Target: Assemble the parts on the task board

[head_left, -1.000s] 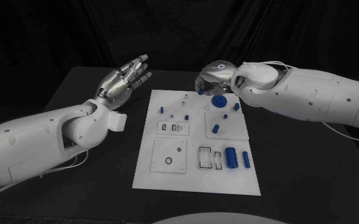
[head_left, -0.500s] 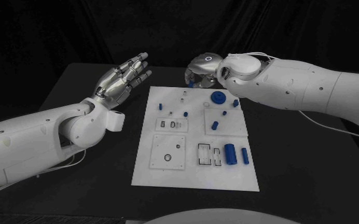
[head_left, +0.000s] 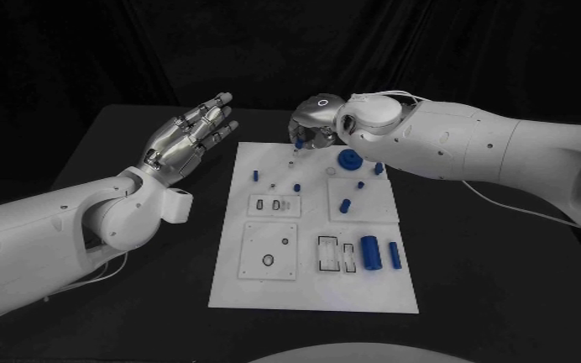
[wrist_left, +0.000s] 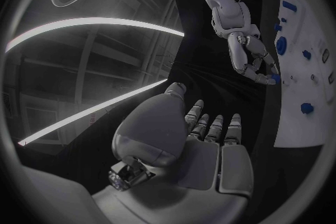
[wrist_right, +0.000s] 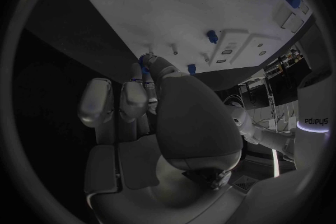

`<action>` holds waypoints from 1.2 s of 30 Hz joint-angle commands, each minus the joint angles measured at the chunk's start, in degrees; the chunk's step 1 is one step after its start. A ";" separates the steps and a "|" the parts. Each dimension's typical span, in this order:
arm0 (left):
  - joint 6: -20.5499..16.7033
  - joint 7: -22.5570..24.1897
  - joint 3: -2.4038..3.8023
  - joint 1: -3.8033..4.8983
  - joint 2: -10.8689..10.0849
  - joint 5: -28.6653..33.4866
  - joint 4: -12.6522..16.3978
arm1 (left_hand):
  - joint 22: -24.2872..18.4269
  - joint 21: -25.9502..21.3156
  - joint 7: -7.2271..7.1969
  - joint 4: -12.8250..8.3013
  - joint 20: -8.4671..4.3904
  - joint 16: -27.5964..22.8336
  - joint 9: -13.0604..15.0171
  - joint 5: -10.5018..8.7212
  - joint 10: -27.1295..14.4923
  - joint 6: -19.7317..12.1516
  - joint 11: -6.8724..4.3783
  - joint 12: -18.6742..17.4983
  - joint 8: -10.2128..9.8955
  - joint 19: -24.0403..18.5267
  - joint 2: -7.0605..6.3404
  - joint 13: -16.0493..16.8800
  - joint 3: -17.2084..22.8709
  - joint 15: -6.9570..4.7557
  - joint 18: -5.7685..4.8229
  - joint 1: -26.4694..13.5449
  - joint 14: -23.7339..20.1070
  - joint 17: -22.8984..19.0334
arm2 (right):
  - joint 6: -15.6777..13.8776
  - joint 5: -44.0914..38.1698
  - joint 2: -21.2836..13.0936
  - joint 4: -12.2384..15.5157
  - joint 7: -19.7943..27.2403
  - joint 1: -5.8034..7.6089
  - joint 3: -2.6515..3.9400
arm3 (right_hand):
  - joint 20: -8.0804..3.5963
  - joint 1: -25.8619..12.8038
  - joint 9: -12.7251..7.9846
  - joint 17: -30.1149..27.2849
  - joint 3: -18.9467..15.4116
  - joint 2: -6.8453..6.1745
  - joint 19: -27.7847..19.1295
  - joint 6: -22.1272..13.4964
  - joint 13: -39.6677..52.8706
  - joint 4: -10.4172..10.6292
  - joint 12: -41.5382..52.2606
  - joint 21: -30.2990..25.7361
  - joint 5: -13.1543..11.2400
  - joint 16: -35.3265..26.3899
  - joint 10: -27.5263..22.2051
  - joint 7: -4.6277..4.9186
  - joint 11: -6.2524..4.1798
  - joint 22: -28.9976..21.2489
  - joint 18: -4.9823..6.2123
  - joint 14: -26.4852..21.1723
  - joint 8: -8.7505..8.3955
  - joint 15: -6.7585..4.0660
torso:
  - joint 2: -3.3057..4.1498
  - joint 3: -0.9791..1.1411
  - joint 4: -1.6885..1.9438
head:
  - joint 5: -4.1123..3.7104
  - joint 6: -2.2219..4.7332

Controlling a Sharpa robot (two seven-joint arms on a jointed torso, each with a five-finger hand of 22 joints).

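While the right hand (head_left: 312, 123) hangs over the top edge of the task board (head_left: 315, 283) at the head view's centre, its fingertips (wrist_right: 148, 63) pinch a small blue part (wrist_right: 146, 59), seen close in the right wrist view. Left of the board, in the upper left, the left hand (head_left: 188, 137) is raised with fingers straight and spread, holding nothing. A blue gear (head_left: 348, 159) lies just below the right wrist, partly crowded by the white forearm. Two blue cylinders (head_left: 381, 255) lie at the board's lower right, and small blue pegs (head_left: 255, 176) dot its upper half.
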 commanded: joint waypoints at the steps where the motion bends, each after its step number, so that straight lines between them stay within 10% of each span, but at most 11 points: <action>1: 1.27 4.53 0.05 -0.02 0.27 -0.67 -0.08 | -0.06 -0.20 -0.02 -0.35 0.43 -0.21 0.04 0.19 -0.02 -0.03 0.54 -0.06 0.14 0.15 -0.01 0.00 0.18 0.44 0.78 0.72 0.18 -0.08 | 1.05 -0.07 0.15 -0.17 -1.25 -0.29 0.02 | 0.18 -0.49 3.69 0.03 0.33 -0.19 -0.15 -0.30 -0.06 -0.12 -0.30 -0.12 -0.25 -0.09 -0.17 -0.03 0.40 -0.03 -0.30 -0.24 -0.10 0.37 | 0.36 0.01 0.17 | -0.57 0.34; 36: 2.14 3.86 0.05 -0.03 0.63 -0.69 -1.03 | -0.06 -0.20 0.13 -0.65 0.81 -0.21 0.05 0.16 -0.02 -0.08 0.71 -0.06 0.15 0.15 0.19 0.00 0.61 0.89 0.75 0.77 0.18 -0.08 | 2.60 -0.07 0.91 -0.78 -2.56 -1.19 0.02 | 0.62 -0.69 4.11 -0.96 1.10 -0.35 -1.18 -1.27 -0.27 -0.32 -1.37 -0.89 -0.59 -0.76 -0.83 -0.07 0.86 -0.54 -0.10 -1.25 -0.64 0.83 | 0.35 -0.24 0.04 | -0.49 0.05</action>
